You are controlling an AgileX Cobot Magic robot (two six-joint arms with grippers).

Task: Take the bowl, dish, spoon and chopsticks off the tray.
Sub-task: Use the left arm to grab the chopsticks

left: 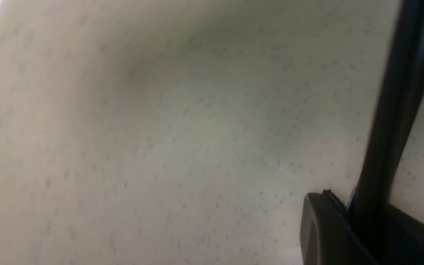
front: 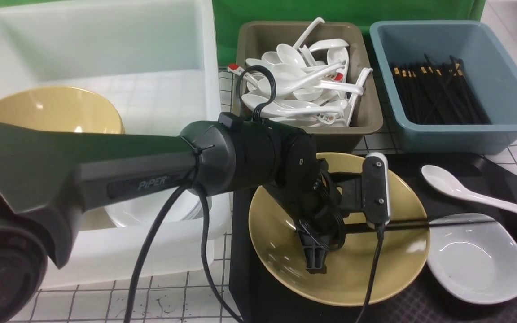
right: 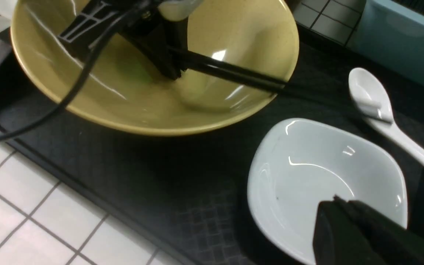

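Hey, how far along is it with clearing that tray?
Nothing looks cleared: the bowl, dish and spoon sit on the tray, with the chopsticks lying across the bowl. In hand: the left hand is shut on the chopsticks inside the bowl. The right hand hangs shut over the dish. Left: all four items.

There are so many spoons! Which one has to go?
Look at the black tray at the front right. One white spoon lies alone on it, behind the white dish. The other spoons are piled in the brown bin.
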